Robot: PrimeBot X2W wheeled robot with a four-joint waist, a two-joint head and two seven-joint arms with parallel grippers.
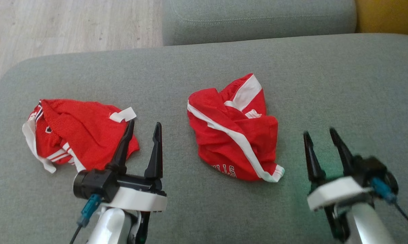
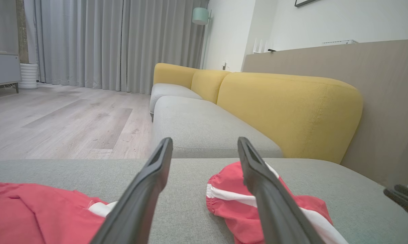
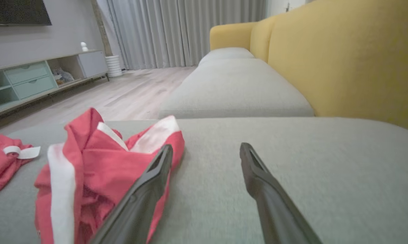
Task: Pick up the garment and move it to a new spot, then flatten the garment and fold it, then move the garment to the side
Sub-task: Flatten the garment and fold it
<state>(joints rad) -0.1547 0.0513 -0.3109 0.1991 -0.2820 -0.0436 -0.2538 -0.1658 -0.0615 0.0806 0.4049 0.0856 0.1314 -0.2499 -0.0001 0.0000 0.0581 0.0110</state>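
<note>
Garment [image 1: 236, 135], red w/ white stripe, lies crumpled mid-cushion [image 1: 343, 84], btwn the grippers. Left gripper [image 1: 144, 123] & right gripper [image 1: 318, 131] both spread wide, holding nothing. Probably best: pinch two opposite hem corners, pull apart low to flatten, and steer clear of the 2nd red top [image 1: 78, 135] at left.

seat cushion [image 1: 343, 84]: garment [image 1: 234, 132] at centre, second garment [image 1: 78, 135] well left of it | left gripper [image 1: 144, 123] at second garment's right edge | right gripper [image 1: 318, 131] right of garment, apart | further cushion [image 1: 258, 20] behind | floor [image 1: 71, 23] behind-left
</note>
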